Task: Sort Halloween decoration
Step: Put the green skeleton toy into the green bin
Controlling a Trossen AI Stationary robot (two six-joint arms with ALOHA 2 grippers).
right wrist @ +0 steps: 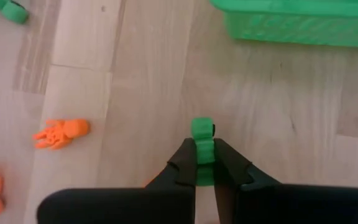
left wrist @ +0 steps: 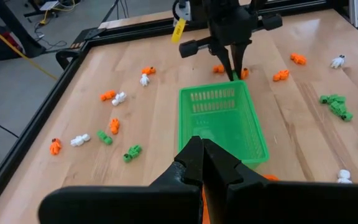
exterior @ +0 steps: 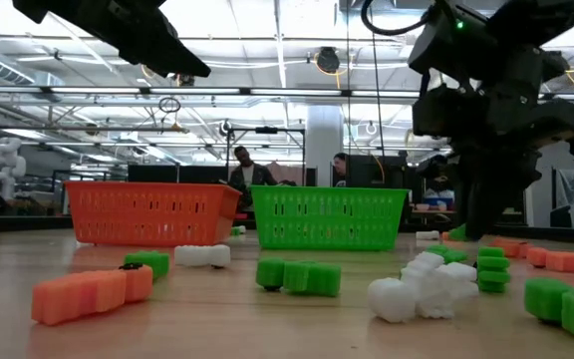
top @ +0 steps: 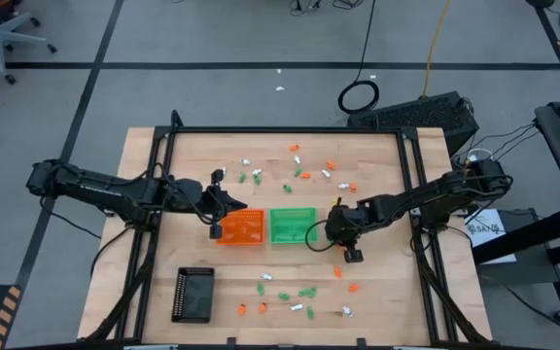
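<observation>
My right gripper (right wrist: 202, 158) is shut on a small green trinket (right wrist: 199, 129). It hangs over the wood just off the right side of the green tray (top: 292, 226); the left wrist view also shows it (left wrist: 235, 70). My left gripper (left wrist: 202, 155) is shut and hovers at the left edge of the orange tray (top: 241, 227); I see nothing in it. Orange, green and white trinkets lie loose on the table in a far group (top: 299, 170) and a near group (top: 295, 297). My right gripper pinches the green trinket between its two fingers, coming from above and pointing down. One end of the trinket (right wrist: 200, 127) sticks out past the fingertips. Whether it is clear of the wood, I cannot tell.
A black rectangular tray (top: 193, 294) lies near the table's front left. Black rails (top: 163, 165) frame the wooden top. The two square trays sit side by side at the centre. Loose orange trinkets (right wrist: 61, 132) lie close to the right gripper. People stand in the room behind (exterior: 242, 165).
</observation>
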